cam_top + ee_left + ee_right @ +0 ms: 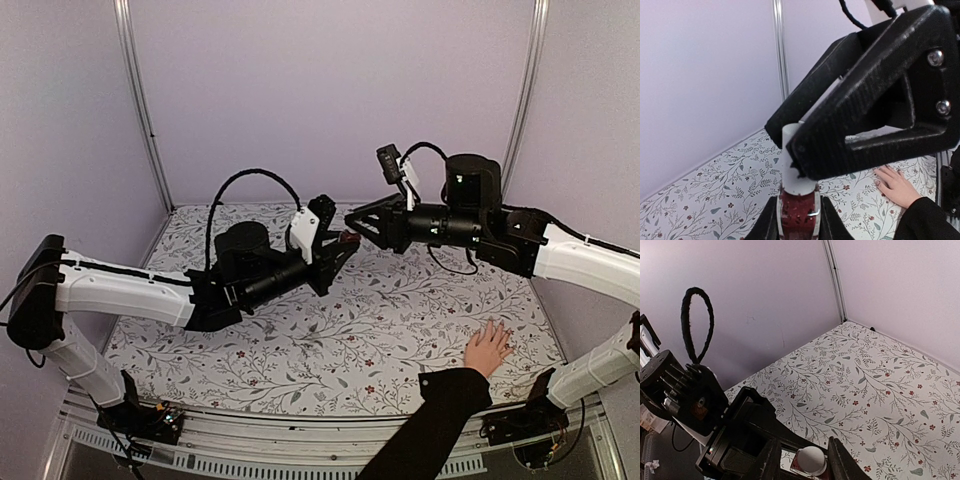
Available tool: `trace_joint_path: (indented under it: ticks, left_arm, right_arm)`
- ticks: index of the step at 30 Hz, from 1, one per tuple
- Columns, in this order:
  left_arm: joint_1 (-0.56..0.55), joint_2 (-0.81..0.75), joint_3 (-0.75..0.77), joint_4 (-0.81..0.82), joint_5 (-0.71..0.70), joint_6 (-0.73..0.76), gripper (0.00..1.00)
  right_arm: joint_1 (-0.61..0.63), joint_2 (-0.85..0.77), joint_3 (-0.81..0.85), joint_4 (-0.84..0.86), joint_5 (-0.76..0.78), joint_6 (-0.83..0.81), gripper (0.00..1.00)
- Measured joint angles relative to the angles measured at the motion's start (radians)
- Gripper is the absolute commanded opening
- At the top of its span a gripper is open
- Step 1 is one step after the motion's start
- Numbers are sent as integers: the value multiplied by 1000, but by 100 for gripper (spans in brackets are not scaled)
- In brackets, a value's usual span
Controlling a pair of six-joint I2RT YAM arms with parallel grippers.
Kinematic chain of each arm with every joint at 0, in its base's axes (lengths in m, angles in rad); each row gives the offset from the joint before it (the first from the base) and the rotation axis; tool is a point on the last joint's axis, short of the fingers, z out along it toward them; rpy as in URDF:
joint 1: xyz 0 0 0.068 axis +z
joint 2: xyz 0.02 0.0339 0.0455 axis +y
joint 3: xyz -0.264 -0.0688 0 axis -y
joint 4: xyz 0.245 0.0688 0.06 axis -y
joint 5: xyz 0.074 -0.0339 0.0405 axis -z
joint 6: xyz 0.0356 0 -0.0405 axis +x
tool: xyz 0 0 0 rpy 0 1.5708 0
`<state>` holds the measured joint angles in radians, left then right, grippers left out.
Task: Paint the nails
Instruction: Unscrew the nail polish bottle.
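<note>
Both arms meet mid-air over tabletop (pixel 300 340) centre-back: left gripper (pixel 345 241) w/ bottle (pixel 797 215) nose-to-nose w/ right gripper (pixel 358 228), no way thru btwn them. Person's hand (pixel 488 348) + sleeve (pixel 430 420) take near-right edge. Free: near edge centre, far-left corner.

This is a robotics lab, a small enclosed test booth. A left arm (pixel 130 290) and a right arm (pixel 590 260), white and black, are bolted side by side to a metal rail (pixel 300 445) at the near edge of the surface (pixel 350 330), with bare black cables (pixel 250 180) looping from them. Plain lilac walls (pixel 330 90) close the surface in at the back and both sides, joined at the corners by thin metal posts (pixel 140 100), and a flowered cloth of grey sprigs and small red blooms covers the surface.
</note>
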<state>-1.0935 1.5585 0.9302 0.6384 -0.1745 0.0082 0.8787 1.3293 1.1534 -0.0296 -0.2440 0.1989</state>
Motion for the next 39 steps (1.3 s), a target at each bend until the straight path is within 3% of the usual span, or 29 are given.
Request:
trace_joint_path:
  ticks: [3, 11, 19, 29, 39]
  left_arm:
    - [-2, 0, 0, 0, -3, 8, 0]
    - [-10, 0, 0, 1, -16, 23, 0]
    - [-9, -14, -23, 18, 22, 25, 0]
    - [61, -92, -77, 39, 417, -13, 0]
    - [76, -101, -78, 90, 847, -79, 0]
  right_arm:
    - [0, 2, 0, 0, 0, 1, 36]
    - [-1, 7, 0, 0, 0, 6, 11]
    - [-3, 8, 0, -2, -32, -21, 4]
    - [-4, -27, 2, -18, -258, -187, 0]
    - [2, -46, 22, -74, -614, -379, 0]
